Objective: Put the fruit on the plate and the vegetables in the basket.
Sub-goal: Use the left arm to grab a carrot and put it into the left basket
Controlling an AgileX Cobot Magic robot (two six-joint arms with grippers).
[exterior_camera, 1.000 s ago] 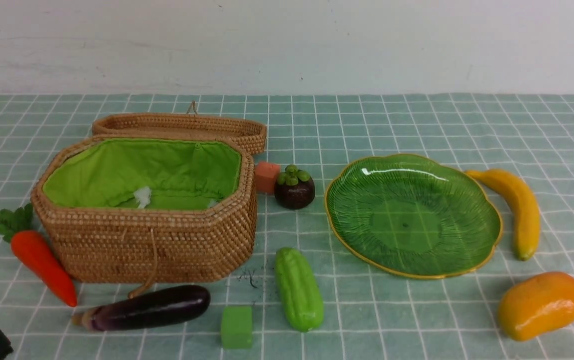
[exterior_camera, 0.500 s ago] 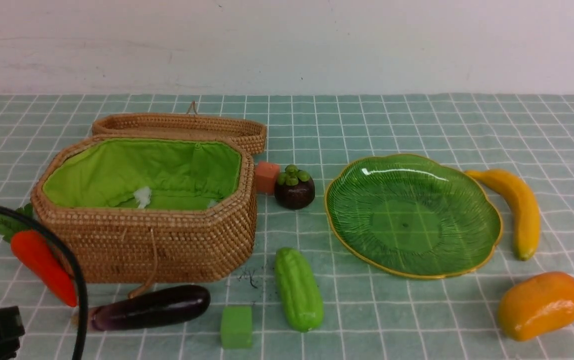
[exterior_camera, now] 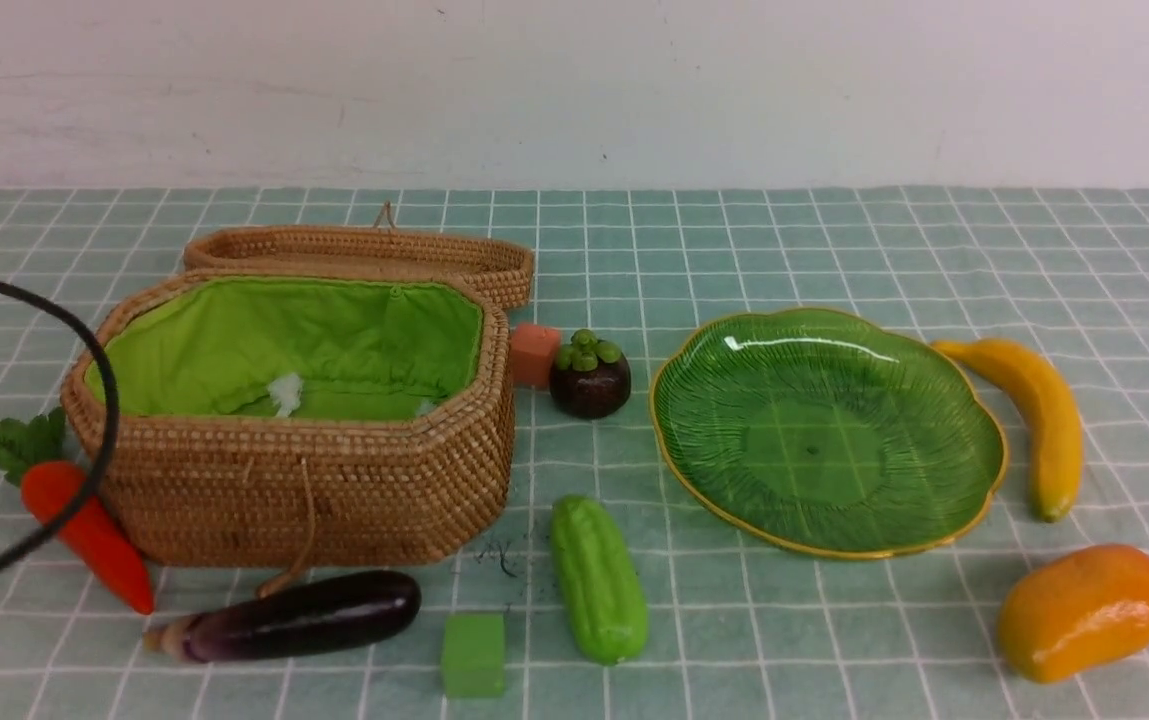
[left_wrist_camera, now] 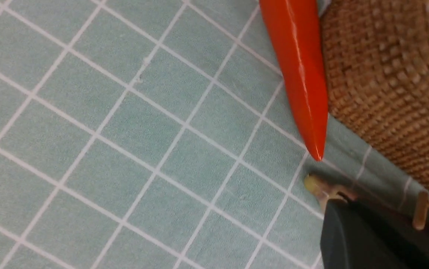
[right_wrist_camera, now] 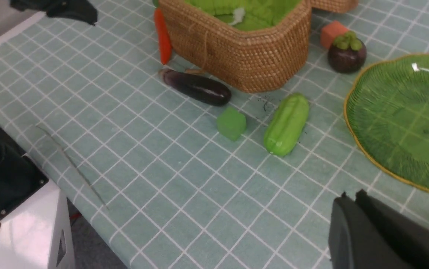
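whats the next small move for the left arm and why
Probably open the left tool and lower it over the carrot. The tool is shut and hangs close to the carrot, which lies beside the basket. Nothing is sorted into the basket yet, and the carrot is the nearest piece.

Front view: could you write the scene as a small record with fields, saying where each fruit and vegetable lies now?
basket: lid open, no vegetable seen inside
plate: bare
carrot: left of basket
eggplant: in front of basket
gourd: between basket and plate, nearer the robot
mangosteen: between basket and plate, beside orange cube
banana: right of plate
mango: right of plate, nearer than banana
sorted so far: nothing
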